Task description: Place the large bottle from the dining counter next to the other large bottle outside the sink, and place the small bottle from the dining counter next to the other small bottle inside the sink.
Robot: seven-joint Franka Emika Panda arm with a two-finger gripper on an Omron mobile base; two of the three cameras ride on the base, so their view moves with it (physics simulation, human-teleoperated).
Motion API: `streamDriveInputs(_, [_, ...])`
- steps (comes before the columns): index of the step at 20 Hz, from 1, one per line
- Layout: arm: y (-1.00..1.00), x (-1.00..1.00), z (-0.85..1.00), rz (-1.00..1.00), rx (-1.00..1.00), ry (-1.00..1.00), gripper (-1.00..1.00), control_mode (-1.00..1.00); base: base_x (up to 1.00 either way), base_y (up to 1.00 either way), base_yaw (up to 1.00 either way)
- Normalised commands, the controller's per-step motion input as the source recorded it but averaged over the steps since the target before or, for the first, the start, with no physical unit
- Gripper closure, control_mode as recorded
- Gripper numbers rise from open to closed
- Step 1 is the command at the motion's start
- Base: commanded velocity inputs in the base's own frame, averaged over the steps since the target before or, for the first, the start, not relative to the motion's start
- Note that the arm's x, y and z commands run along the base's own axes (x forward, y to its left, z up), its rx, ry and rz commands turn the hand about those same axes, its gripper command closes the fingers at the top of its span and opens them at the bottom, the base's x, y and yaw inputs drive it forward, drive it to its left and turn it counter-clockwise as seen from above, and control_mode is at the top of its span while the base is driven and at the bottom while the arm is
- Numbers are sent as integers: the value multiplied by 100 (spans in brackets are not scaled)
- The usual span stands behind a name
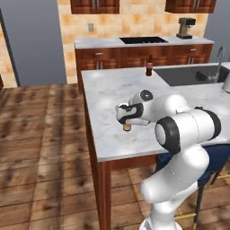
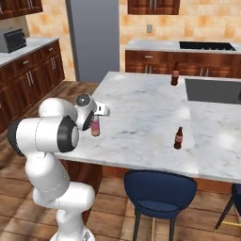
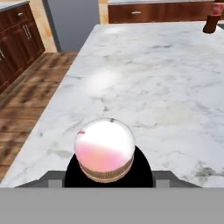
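Observation:
My gripper is shut on the small bottle, pale pink and white, near the front left corner of the dining counter. I cannot tell whether its base touches the marble. The large bottle, slender and brown with a red cap, stands upright near the counter's front edge, well to the gripper's right. The other large bottle stands at the far side beside the sink. The other small bottle is hidden.
A faucet rises at the sink's right. Dark blue stools sit under the counter's front edge. The back counter carries a black stovetop and a coffee machine. Wood floor lies left of the island.

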Motion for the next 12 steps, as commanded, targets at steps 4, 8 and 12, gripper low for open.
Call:
streamDriveInputs(4, [0, 0, 0, 0, 0, 0, 100, 100, 2, 100, 0])
streamDriveInputs(8, [0, 0, 0, 0, 0, 0, 100, 100, 5, 97, 0])
streamDriveInputs(12, [0, 0, 0, 0, 0, 0, 100, 100, 8, 97, 0])
